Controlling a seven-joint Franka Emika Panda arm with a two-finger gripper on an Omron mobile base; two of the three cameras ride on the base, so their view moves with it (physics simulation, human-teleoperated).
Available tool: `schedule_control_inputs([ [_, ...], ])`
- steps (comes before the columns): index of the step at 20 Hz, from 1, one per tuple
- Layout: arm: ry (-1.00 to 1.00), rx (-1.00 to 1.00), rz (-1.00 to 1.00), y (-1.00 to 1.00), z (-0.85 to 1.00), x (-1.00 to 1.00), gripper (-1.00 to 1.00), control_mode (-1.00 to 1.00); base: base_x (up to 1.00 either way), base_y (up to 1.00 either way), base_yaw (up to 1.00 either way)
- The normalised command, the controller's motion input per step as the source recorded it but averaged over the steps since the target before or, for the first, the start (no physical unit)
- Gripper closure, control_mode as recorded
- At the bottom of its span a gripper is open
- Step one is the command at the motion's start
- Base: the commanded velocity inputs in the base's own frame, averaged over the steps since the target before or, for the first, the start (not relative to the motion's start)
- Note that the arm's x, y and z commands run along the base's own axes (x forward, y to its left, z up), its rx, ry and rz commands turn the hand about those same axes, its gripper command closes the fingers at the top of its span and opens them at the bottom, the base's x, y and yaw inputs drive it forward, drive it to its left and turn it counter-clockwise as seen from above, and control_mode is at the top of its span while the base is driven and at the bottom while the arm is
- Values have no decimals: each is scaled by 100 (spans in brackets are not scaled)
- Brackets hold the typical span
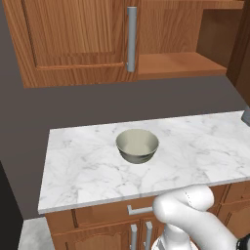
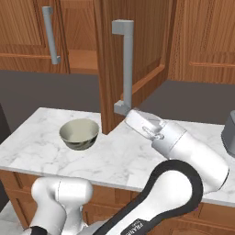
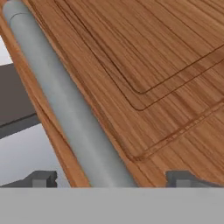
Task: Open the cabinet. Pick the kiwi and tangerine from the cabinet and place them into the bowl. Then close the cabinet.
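The cabinet point(image 1: 73, 39) has its left door shut and its right side open, showing a wooden shelf point(image 1: 180, 63). The right door point(image 2: 147, 50) stands swung out over the counter, with its long grey handle point(image 2: 127, 69) upright. My gripper point(image 2: 128, 112) is at the handle's lower end. In the hand view the gripper point(image 3: 113, 179) is open: its fingertips point(image 3: 41, 179) stand wide apart on either side of the handle bar point(image 3: 65, 100) without clamping it. The grey-beige bowl point(image 1: 137, 145) point(image 2: 79, 133) sits on the counter with nothing in it. The kiwi and the tangerine are out of view.
The white marble counter point(image 1: 195, 146) runs from left to right under the cabinet. A dark grey object point(image 2: 229, 131) stands at its right end. Lower cabinets with short grey handles point(image 1: 139, 210) sit beneath it. The open door overhangs the counter just right of the bowl.
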Motion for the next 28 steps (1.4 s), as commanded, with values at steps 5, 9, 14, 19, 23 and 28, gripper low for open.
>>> schedule_control_inputs([
  [5, -32, -3, 4, 5, -13, 0, -100, -100, 0, 0, 0],
  [9, 0, 1, 0, -19, 5, 0, -100, -100, 0, 0, 0],
  [14, -1, 3, -6, -67, 8, -55, -100, -100, 0, 0, 0],
  [19, -3, -1, -10, -82, -3, -88, -100, -100, 0, 0, 0],
  [23, -1, -13, -1, -36, -81, -100, -100, -100, 0, 0, 0],
  [28, 0, -28, -1, 59, -100, -100, -100, -100, 0, 0, 0],
])
